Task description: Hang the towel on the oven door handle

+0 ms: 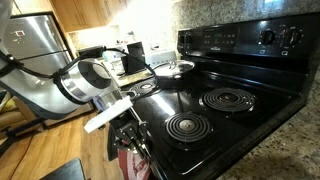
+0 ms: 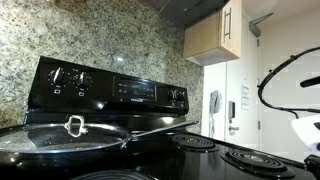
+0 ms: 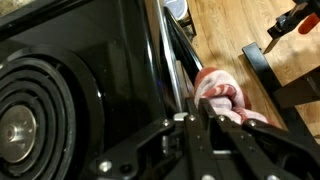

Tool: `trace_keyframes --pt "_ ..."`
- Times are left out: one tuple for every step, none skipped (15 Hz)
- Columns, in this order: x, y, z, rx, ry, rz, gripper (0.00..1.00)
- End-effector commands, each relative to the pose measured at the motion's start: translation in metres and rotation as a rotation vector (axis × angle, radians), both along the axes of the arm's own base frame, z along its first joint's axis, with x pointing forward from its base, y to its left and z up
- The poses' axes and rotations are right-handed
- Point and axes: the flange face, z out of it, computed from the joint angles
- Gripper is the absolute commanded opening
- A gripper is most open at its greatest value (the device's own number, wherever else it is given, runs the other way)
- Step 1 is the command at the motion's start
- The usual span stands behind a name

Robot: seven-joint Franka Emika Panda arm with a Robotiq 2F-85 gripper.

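The brick-red towel with white stripes (image 3: 226,92) is bunched at my gripper's fingertips in the wrist view. It lies just beside the oven door handle (image 3: 171,58), a slim bar along the front edge of the black range. My gripper (image 3: 200,108) is nearly shut but opening, not gripping the towel. In an exterior view the gripper (image 1: 127,132) is at the range's front edge and the towel (image 1: 128,161) hangs below it in front of the door. The handle itself is hard to make out there.
A pan with a glass lid (image 1: 172,70) sits on a rear burner and shows close up in an exterior view (image 2: 70,135). The steel fridge (image 1: 35,40) stands behind my arm. A granite counter (image 1: 290,140) flanks the range. A dark object (image 3: 268,66) lies on the wooden floor.
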Motion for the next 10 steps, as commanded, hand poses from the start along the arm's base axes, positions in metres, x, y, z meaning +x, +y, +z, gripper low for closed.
trace_keyframes --pt "0.001 -0.002 -0.001 0.007 0.022 0.010 0.41" --pt "-0.002 0.001 -0.002 0.004 0.022 0.013 0.47" --pt "-0.005 0.005 -0.003 0.001 0.033 0.027 0.54" --pt "-0.009 0.011 -0.003 -0.004 0.038 0.047 0.62" --pt "-0.014 0.017 -0.002 -0.013 0.039 0.059 0.69" --pt "-0.020 0.025 -0.002 -0.015 0.044 0.085 0.78" --pt "-0.026 0.034 -0.002 -0.035 0.051 0.115 0.85" --pt "-0.033 0.047 -0.001 -0.048 0.055 0.156 0.94" --pt "-0.042 0.062 0.001 -0.057 0.053 0.197 0.99" --pt "-0.048 0.075 0.002 -0.067 0.059 0.238 1.00"
